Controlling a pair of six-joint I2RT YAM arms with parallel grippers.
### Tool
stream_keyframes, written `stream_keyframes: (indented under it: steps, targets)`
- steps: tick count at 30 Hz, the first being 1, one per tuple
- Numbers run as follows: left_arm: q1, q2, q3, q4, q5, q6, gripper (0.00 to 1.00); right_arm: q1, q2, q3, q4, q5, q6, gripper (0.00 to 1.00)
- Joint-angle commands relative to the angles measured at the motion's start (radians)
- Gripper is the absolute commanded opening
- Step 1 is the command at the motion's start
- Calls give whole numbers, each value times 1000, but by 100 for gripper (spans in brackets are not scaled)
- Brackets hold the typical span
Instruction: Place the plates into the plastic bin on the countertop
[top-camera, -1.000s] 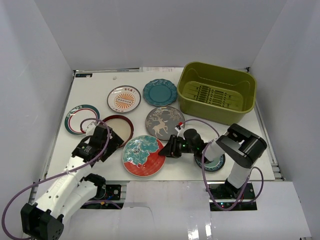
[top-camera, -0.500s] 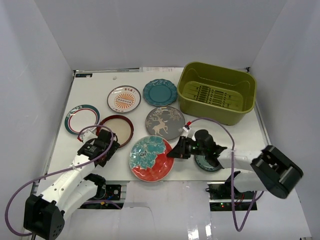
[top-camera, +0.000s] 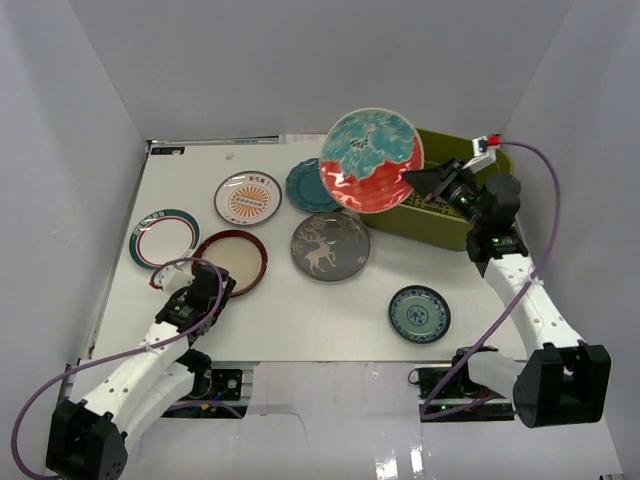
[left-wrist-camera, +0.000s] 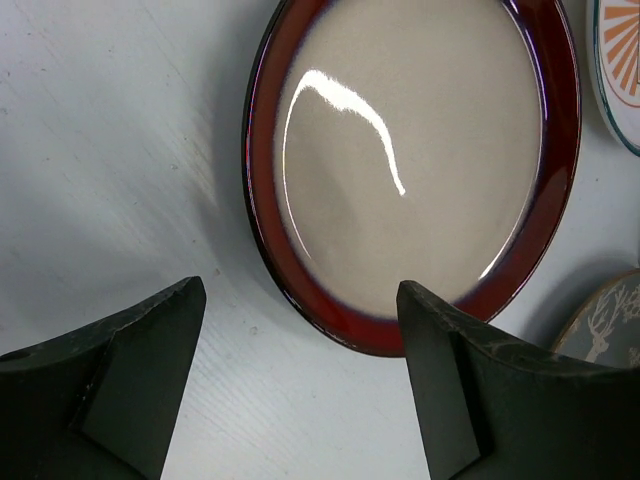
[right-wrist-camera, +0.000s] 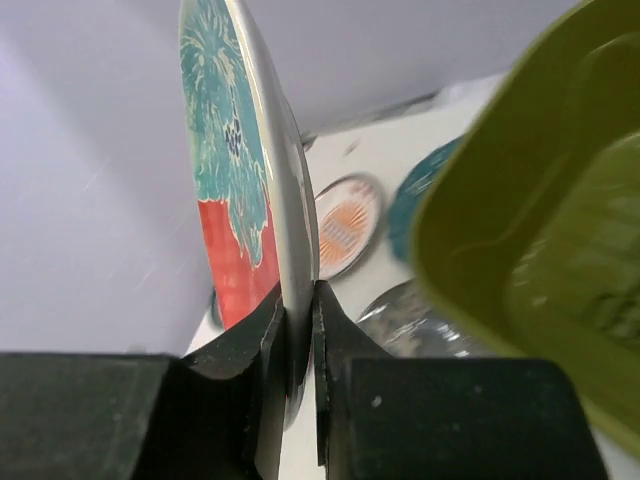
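now | red-teal floral plate (top-camera: 370, 160) glossy, on edge | right fingers (right-wrist-camera: 258, 335) pinch its rim | left fingers (left-wrist-camera: 140, 350) wide

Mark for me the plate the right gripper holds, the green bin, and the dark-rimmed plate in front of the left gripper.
red-teal floral plate (top-camera: 370, 160): top external view, middle of its face.
plastic bin (top-camera: 425, 228): top external view, near wall.
dark-rimmed cream plate (left-wrist-camera: 420, 160): left wrist view, cream centre.

left gripper (left-wrist-camera: 300, 292) jaws wide apart at plate's near rim | dark-rimmed cream plate (left-wrist-camera: 410, 150) flat on countertop (left-wrist-camera: 100, 150) | orange sunburst plate (left-wrist-camera: 622, 60) top right, deer plate (left-wrist-camera: 610, 320) bottom right, both cropped
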Motion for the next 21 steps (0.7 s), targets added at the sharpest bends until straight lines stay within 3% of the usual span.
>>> stream_keyframes:
  steps: [1,7,16,21]
  targets:
    - [2,-1,-40,75,-42,-27,88,-113,-12,98,-15,155,-85,8]
    - [3,51,-65,141,-52,-22,86,-203,86,205,-139,301,-218,8]
    - [3,96,-94,197,-62,-22,85,-262,215,209,-200,366,-294,8]
    - [2,122,-115,239,-83,-22,79,-266,275,160,-210,357,-286,8]
